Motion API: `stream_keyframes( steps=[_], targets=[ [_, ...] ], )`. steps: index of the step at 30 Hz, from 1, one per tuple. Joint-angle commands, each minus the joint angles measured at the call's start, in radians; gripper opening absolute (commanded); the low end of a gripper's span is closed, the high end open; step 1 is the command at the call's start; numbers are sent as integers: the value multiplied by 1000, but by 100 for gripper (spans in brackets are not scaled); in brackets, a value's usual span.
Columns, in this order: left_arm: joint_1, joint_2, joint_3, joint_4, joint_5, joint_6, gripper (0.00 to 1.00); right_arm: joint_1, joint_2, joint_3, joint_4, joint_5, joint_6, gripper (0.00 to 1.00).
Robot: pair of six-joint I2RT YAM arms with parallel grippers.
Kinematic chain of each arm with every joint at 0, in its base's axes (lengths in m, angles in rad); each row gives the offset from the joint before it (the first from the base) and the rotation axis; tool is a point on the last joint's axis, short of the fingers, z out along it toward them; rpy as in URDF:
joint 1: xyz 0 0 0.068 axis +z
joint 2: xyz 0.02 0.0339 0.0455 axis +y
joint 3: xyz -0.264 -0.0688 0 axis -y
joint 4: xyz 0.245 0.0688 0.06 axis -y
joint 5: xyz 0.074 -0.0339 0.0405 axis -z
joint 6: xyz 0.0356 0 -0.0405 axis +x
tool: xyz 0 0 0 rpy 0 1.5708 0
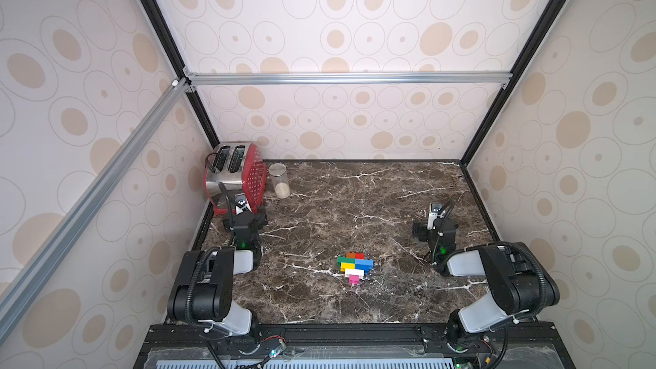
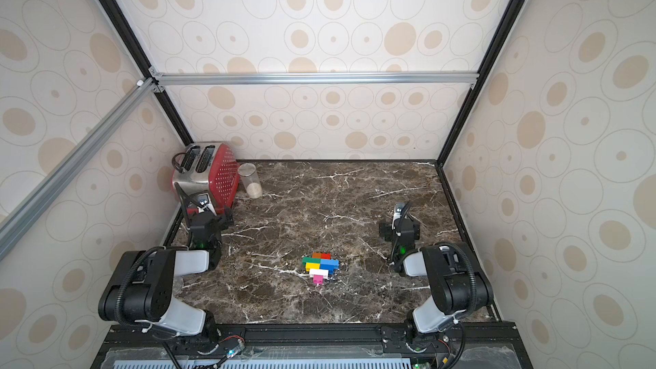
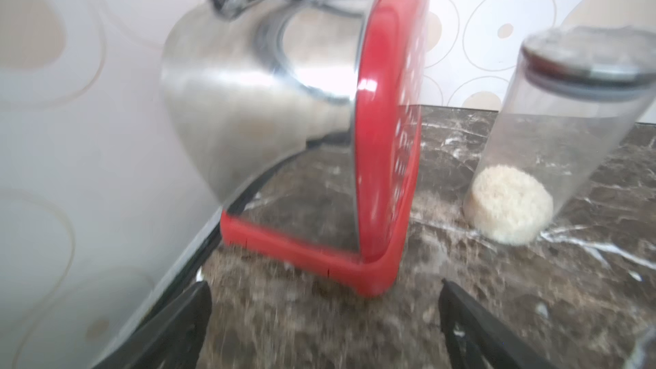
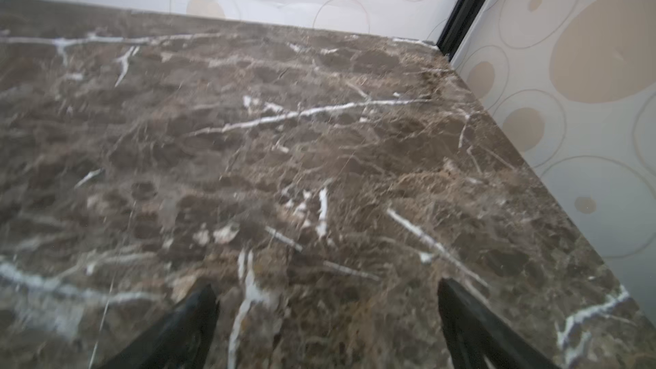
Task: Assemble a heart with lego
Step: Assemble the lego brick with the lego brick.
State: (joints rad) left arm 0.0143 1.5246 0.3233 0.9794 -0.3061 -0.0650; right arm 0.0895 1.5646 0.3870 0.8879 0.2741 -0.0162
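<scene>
The heart lies low-centre on the worktop, pink tip toward the lower edge, nearer the right arm than the left arm; both jaws open, empty.

multicoloured heart, red toaster, marbled table

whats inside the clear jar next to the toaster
A shallow layer of pale grainy material sits at the bottom of the jar; above it the jar looks empty up to its lid. Nothing is covered, but what the grains are cannot be told.
</scene>
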Motion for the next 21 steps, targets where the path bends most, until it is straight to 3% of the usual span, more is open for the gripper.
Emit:
stream_keyframes(
  steps=[1,3,4,21],
  targets=[
    [-26,14,-1,56,11,16,99,-22,-33,24,-82,-38,42,99],
    [-17,30,113,-142,59,17,99,-22,-18,14,-36,-36,34,98],
    [2,24,111,-153,94,3,99,-21,-15,13,-25,-38,32,98],
    [4,28,116,-152,93,1,100,-20,-29,21,-66,-31,39,100]
  ],
)
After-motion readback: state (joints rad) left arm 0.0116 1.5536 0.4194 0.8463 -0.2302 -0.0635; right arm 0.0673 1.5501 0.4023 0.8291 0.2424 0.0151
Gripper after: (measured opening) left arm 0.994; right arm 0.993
